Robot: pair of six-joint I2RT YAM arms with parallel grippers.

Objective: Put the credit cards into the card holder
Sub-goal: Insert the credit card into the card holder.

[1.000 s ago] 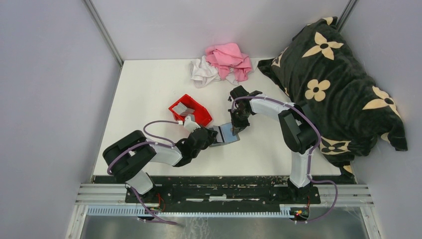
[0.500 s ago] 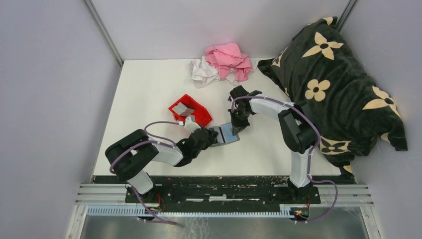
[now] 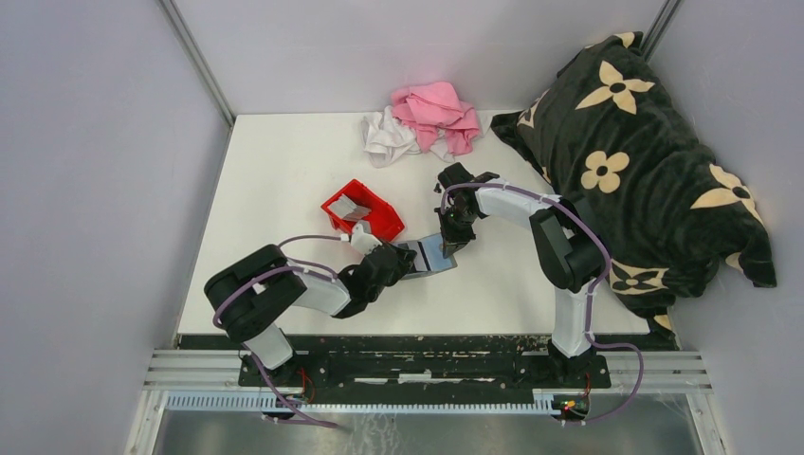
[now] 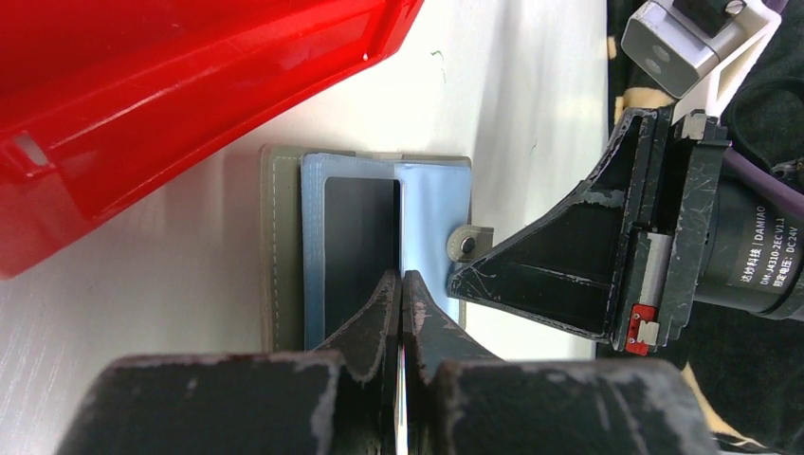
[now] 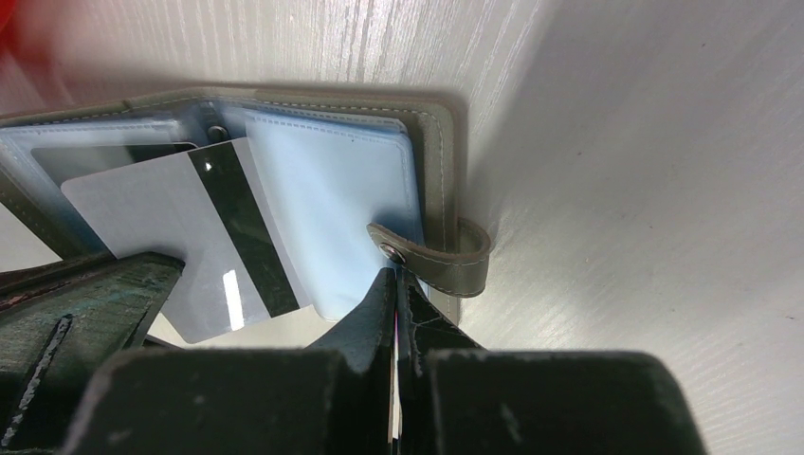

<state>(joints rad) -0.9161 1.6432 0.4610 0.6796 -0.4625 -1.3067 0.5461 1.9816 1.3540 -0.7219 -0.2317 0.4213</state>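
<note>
The card holder (image 3: 434, 254) lies open on the white table, grey outside (image 4: 284, 237) and with light blue clear pockets inside (image 5: 322, 190). My left gripper (image 3: 408, 265) (image 4: 399, 277) is shut on one of the credit cards, seen edge-on (image 4: 399, 408). In the right wrist view that card (image 5: 152, 218) is light grey with a black stripe, and its far end lies over a pocket of the card holder. My right gripper (image 3: 448, 245) (image 5: 394, 273) is shut, its tips against the snap strap (image 5: 446, 261). More credit cards (image 3: 353, 210) lie in the red bin.
The red bin (image 3: 379, 223) (image 4: 142, 114) stands just left of the card holder. Pink and white cloths (image 3: 427, 118) are piled at the back. A black flowered cushion (image 3: 635, 161) fills the right side. Grey walls close in the table.
The left arm's elbow has shifted slightly to the right while its gripper stays at the card holder with the card. The right arm has not moved.
</note>
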